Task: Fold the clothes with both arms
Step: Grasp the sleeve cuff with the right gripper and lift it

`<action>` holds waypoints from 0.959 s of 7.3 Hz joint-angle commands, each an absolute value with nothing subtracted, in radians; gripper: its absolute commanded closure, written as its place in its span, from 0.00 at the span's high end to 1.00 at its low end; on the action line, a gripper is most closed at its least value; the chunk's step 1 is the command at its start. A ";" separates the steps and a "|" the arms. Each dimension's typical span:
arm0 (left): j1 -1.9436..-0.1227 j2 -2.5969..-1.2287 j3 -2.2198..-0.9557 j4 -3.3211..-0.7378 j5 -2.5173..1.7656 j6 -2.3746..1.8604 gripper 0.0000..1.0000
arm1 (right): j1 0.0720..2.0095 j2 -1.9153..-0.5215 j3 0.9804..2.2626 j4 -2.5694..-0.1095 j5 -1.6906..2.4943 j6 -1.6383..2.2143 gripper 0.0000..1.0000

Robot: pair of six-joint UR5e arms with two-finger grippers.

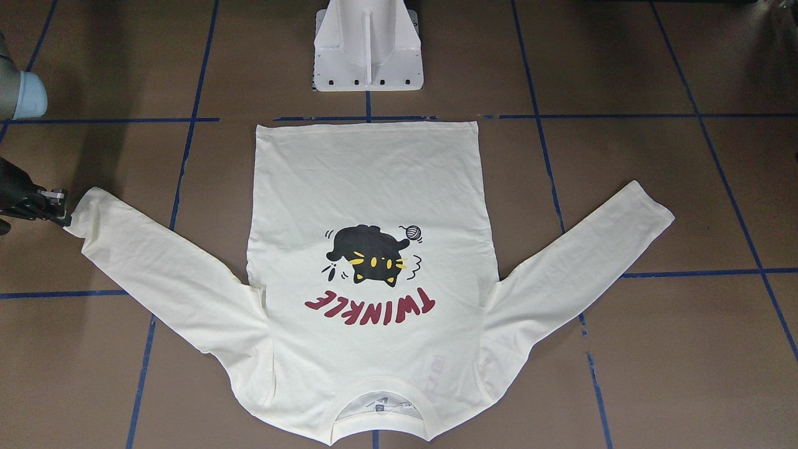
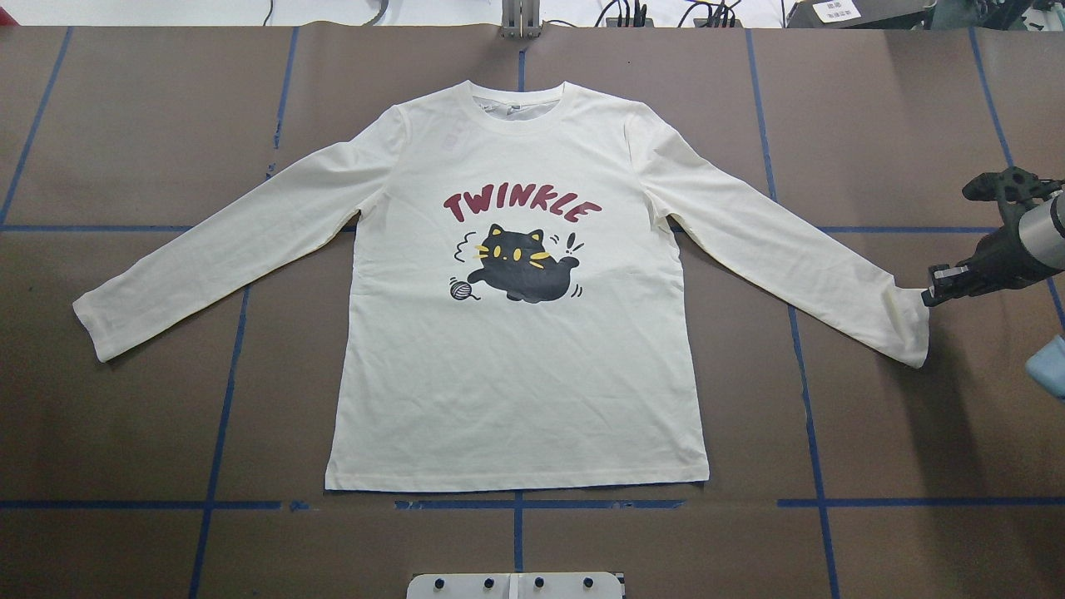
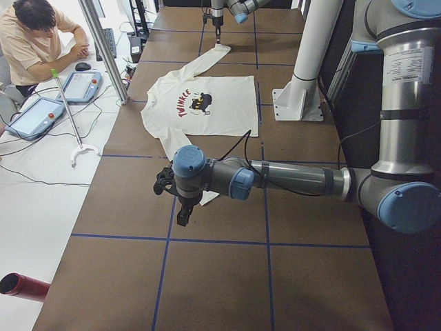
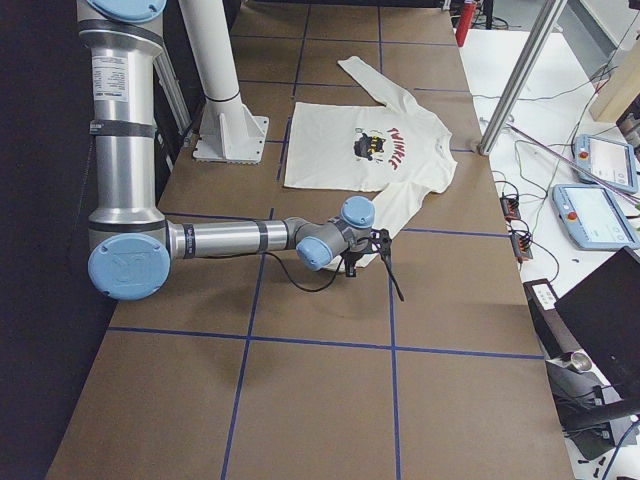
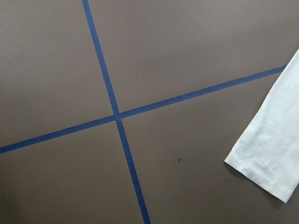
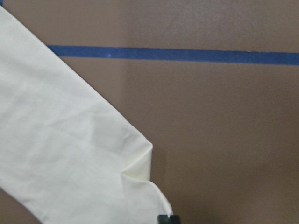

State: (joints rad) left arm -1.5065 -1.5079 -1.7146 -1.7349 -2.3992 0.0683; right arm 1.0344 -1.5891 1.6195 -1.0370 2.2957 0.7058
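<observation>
right gripper on one cuff, left gripper beside the other

right gripper (image 2: 930, 297) looks pinched shut on the right cuff (image 2: 911, 329), probably to carry that sleeve inward. left gripper (image 3: 183, 210) hangs near the left cuff (image 5: 268, 154), grip state i cannot tell. t-shirt (image 2: 516, 374) lies flat mid table (image 2: 125, 433), print up, sleeves spread.

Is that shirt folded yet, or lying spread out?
Spread out. The T-shirt lies flat, print up, both sleeves stretched sideways; only the cuff by the right gripper is slightly puckered.
</observation>
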 commanded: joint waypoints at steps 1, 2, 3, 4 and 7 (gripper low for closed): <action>-1.506 -1.509 -1.717 -1.733 -2.401 0.051 1.00 | 1.032 -1.541 1.778 -1.151 2.315 0.849 0.00; -1.506 -1.517 -1.720 -1.736 -2.401 0.005 1.00 | 1.031 -1.441 1.826 -1.257 2.316 0.939 0.00; -1.506 -1.522 -1.723 -1.738 -2.401 0.003 1.00 | 1.008 -1.323 1.832 -1.338 2.313 0.989 0.00; -1.506 -1.525 -1.723 -1.738 -2.402 0.003 1.00 | 0.949 -1.172 1.824 -1.433 2.303 1.097 0.00; -1.506 -1.526 -1.715 -1.761 -2.399 0.005 1.00 | 0.755 -0.750 1.598 -1.496 2.078 1.342 0.00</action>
